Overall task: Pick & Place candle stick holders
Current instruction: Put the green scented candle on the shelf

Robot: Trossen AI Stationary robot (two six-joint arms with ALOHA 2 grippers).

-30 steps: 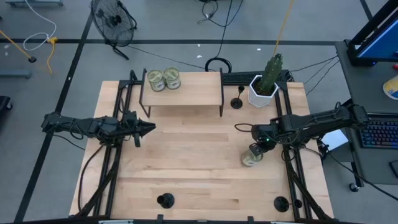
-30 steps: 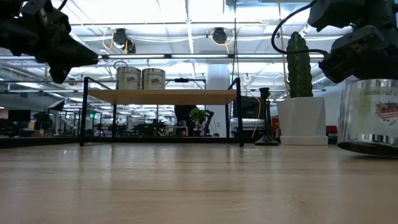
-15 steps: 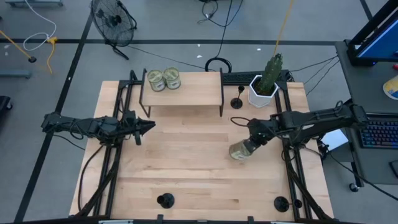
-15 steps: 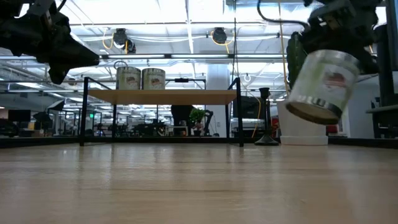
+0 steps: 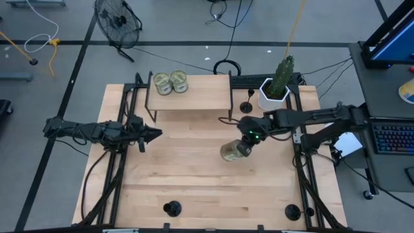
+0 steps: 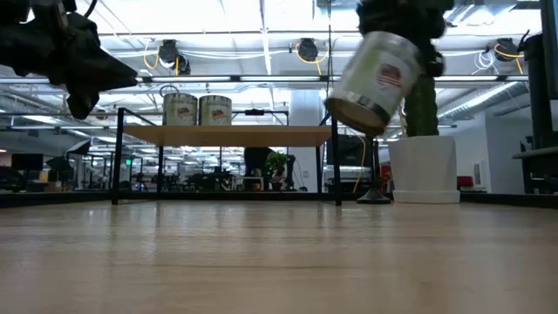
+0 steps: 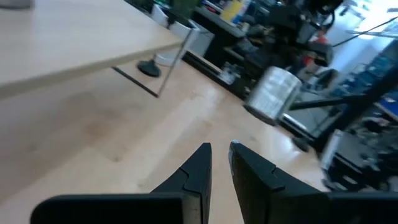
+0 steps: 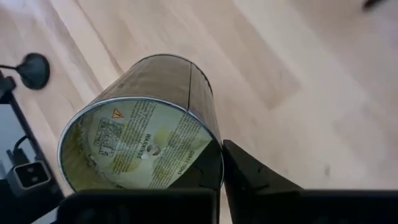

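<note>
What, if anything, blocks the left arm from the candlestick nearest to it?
Probably nothing, so yes. Only bare table lies between the left claw and that candlestick. The right claw holds a jar in the air farther right, and the shelf stands at the back of the table.

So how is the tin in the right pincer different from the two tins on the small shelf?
The held tin hangs tilted in the air above the table, gripped at its rim by the right pincer; the two shelf tins stand upright, side by side, on the shelf, untouched. The left pincer waits apart. All three look like the same silver labelled tin.
</note>
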